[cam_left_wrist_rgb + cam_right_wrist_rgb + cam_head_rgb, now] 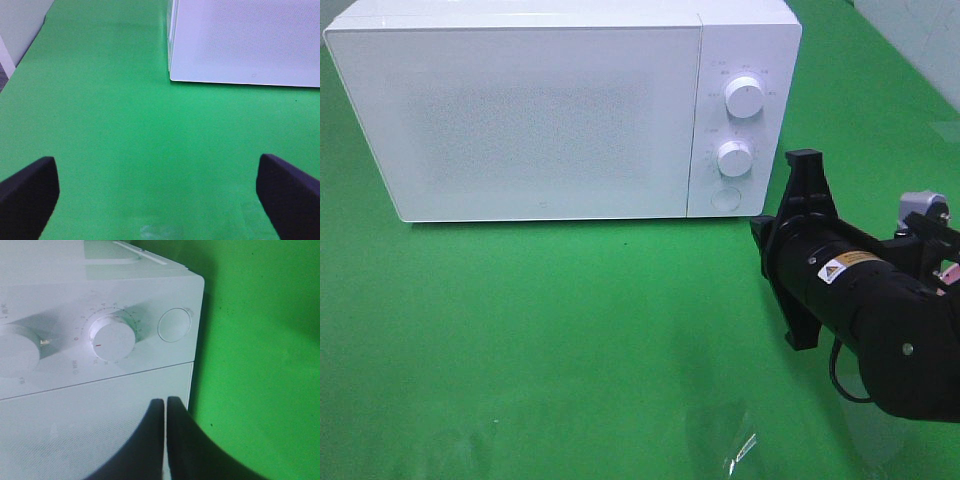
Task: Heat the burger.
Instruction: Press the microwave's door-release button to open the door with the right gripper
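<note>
Burger is showing nowhere, perhaps inside the closed microwave point(520, 110). Right gripper point(165, 402), pinched shut on nothing, is hovering at the microwave's 4 o'clock near its round button point(174, 325); left gripper point(159, 185) is hanging open. Pushing off-centre risks skidding off or shoving the microwave back.

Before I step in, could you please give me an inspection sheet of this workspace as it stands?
Surface: green cloth, flat, covering the table.
Job's things: burger not seen in any view; white microwave at the back, door closed, inside hidden.
Clutter: one shiny clear scrap near the front edge, perhaps film.
Grippers: left fingers wide apart over bare cloth, holding nothing; right fingers shut together, empty, facing the microwave's control side.
Cables: black cable loops under the right arm.
Surroundings: pale panel beyond the far right corner.
</note>
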You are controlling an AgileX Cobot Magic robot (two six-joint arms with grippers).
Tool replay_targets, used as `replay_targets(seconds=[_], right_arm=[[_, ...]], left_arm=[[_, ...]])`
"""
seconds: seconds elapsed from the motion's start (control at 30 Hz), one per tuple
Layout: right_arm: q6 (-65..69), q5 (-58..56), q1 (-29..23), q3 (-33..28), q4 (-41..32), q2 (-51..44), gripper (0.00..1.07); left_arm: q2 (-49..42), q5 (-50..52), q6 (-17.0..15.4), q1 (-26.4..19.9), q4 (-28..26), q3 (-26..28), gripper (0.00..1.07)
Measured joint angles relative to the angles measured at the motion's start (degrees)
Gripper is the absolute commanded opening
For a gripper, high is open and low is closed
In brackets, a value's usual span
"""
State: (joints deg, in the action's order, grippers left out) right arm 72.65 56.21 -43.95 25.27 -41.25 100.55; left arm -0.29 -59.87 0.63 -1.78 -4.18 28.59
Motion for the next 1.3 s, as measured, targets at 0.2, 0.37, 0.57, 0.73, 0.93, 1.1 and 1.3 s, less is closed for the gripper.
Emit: replay_targets(seconds=[0.2, 0.37, 0.57, 0.73, 0.93, 1.1, 1.3], right_arm=[[4.01, -1.55, 3.95, 3.09, 6.42, 3.04, 0.0], [6.42, -4.01, 7.45, 6.07, 10.83, 5.39, 0.0], [6.76, -5.21, 9.28, 8.59, 11.8, 8.19, 0.0], [7.1, -5.56, 11.52, 12.43, 13.75, 11.52, 0.0], [7.28, -6.59, 13.24, 15.18, 15.58, 13.52, 0.0], [7.79, -7.28, 14.15, 17.65, 16.33, 16.16, 0.0], [8.19, -8.14, 14.27, 19.82, 16.5, 18.39, 0.0]], left_arm=[[0.0, 0.0, 0.0, 0.0, 0.0, 0.0, 1.0], [0.0, 0.0, 0.0, 0.0, 0.0, 0.0, 1.0], [0.0, 0.0, 0.0, 0.0, 0.0, 0.0, 1.0], [0.0, 0.0, 0.0, 0.0, 0.0, 0.0, 1.0], [0.0, 0.0, 0.0, 0.0, 0.0, 0.0, 1.0], [0.0, 0.0, 0.0, 0.0, 0.0, 0.0, 1.0], [0.0, 0.0, 0.0, 0.0, 0.0, 0.0, 1.0]])
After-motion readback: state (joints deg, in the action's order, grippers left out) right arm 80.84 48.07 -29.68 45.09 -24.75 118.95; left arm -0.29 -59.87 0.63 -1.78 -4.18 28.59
